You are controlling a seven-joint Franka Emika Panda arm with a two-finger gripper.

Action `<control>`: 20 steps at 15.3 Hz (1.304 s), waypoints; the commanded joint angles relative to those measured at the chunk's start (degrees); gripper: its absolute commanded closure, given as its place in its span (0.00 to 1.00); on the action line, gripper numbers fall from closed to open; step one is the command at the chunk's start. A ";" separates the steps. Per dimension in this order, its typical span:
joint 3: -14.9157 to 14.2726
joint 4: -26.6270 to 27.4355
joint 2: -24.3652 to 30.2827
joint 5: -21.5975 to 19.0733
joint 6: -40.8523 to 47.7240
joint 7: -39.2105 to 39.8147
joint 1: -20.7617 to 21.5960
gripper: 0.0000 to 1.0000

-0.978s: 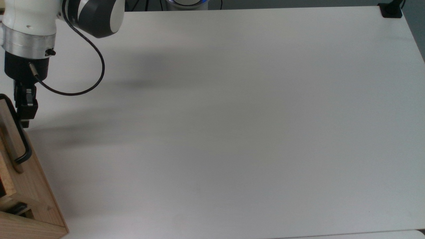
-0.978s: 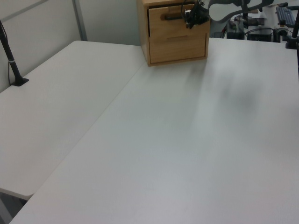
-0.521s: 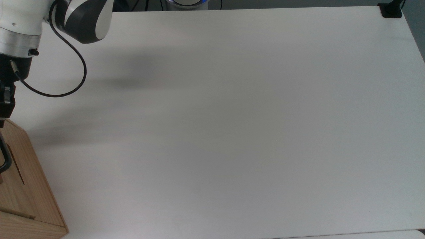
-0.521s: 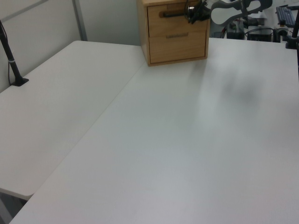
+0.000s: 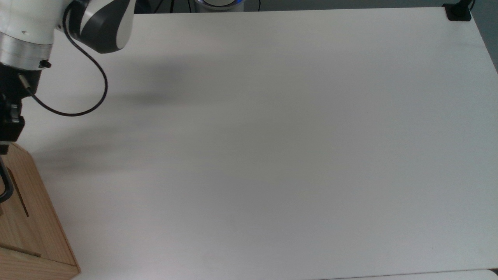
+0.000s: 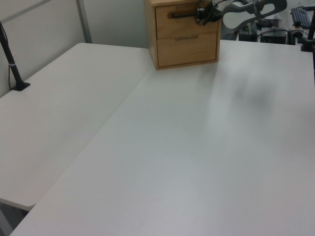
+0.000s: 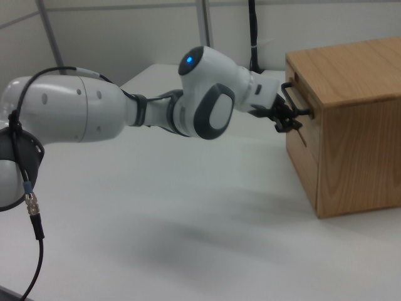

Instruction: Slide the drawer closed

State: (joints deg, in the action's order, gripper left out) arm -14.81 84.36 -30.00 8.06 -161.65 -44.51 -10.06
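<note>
In the left view my claw [image 6: 203, 13] sits at the black handle [image 6: 181, 14] of the drawer [image 6: 184, 20], at the handle's right end, and the drawer front lies flush with the wooden cabinet [image 6: 183, 45]. The cabinet stands at the far edge of the white bench [image 6: 187, 147], well apart from a black post [image 6: 11, 61] on the left view's left

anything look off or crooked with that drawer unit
Nothing stands out. The drawer sits flush in the wooden cabinet, its handle level, with the gripper at the handle.
</note>
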 commanded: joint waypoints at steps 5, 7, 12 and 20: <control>0.40 2.65 9.07 0.29 32.65 10.12 13.64 0.29; 1.80 2.38 11.70 -0.58 45.48 19.67 17.16 0.00; 2.07 2.30 19.61 -8.41 62.92 37.56 20.08 0.00; 1.98 2.30 22.97 -7.80 68.49 41.52 20.96 0.00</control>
State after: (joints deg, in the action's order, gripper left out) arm -12.42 84.80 -7.82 0.45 -92.96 -6.34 10.77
